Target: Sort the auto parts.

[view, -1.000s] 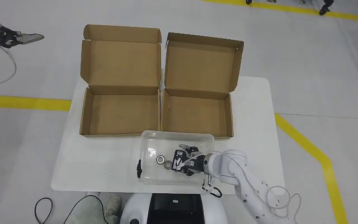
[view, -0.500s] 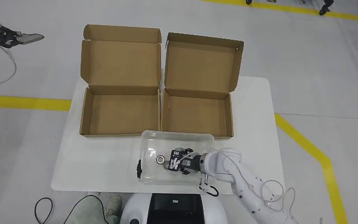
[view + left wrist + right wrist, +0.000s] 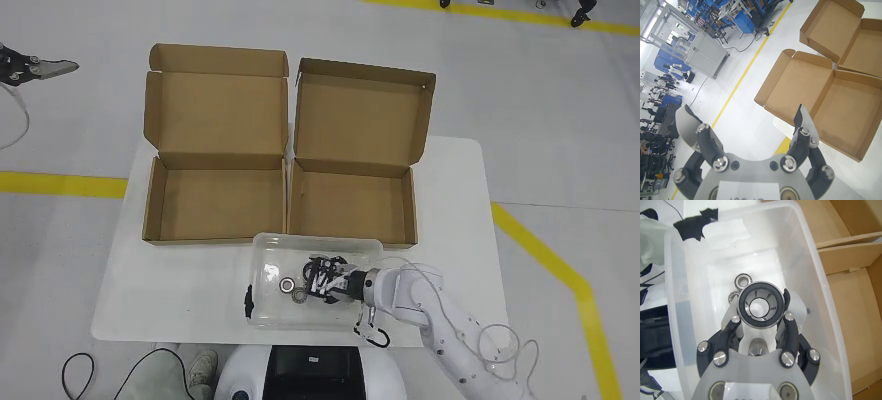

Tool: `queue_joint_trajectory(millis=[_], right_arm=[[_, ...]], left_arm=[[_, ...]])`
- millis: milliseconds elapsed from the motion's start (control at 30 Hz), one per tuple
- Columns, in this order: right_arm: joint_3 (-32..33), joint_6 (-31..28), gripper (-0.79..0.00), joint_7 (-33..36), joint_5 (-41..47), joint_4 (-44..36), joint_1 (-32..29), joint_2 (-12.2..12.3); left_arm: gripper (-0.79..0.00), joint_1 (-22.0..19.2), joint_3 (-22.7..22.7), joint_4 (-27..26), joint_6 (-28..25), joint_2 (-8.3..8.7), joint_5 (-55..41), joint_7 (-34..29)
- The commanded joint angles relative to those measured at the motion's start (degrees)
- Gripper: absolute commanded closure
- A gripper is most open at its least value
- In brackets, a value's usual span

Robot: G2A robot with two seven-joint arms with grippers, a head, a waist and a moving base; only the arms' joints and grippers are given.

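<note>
- Your right claw (image 3: 759, 306) is closed on the large bearing (image 3: 761, 294), a metal cylinder with a black end ring. One finger presses on each side of it.
- In the top view, that claw and its load sit low in the frame, just right of centre. They are inside the outline of the clear bin (image 3: 318, 238). You cannot tell whether the bearing is clear of the bin's floor.
- Two small bearings (image 3: 743, 280) lie on the bin floor, touching or nearly touching each other, just beyond the held part. In the top view they are left of the claw.
- Your left claw (image 3: 745, 117) is wide open and holds nothing. It hangs over the grey floor (image 3: 745, 45) off the worktop's left side, at the far left edge of the top view.
- Two cardboard boxes stand side by side in the middle of the top view with their lids folded back. The left box (image 3: 215, 205) and the right box (image 3: 350, 207) touch along their shared wall.
- The bin sits just below the boxes in the frame, near the front edge of the white worktop (image 3: 450, 200).
</note>
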Motion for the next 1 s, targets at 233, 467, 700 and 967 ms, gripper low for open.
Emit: queue_joint_trajectory(millis=[233,467,700,967], right_arm=[[2.8,-2.5,0.000,-17.0,4.1,-0.2,-0.9,0.6],[3.4,0.2,0.000,-25.9,4.3,-0.4,-0.2,0.5],[2.9,-0.1,0.000,-31.3,6.2,-1.8,2.8,0.1],[2.2,-1.4,0.000,-35.7,10.2,-1.9,7.3,-0.6]], left_arm=[[-0.785,0.0,0.0,0.0,0.0,0.00,0.0,0.0],[-0.785,0.0,0.0,0.0,0.0,0.00,0.0,0.0],[-0.785,0.0,0.0,0.0,0.0,0.00,0.0,0.0],[-0.785,0.0,0.0,0.0,0.0,0.00,0.0,0.0]])
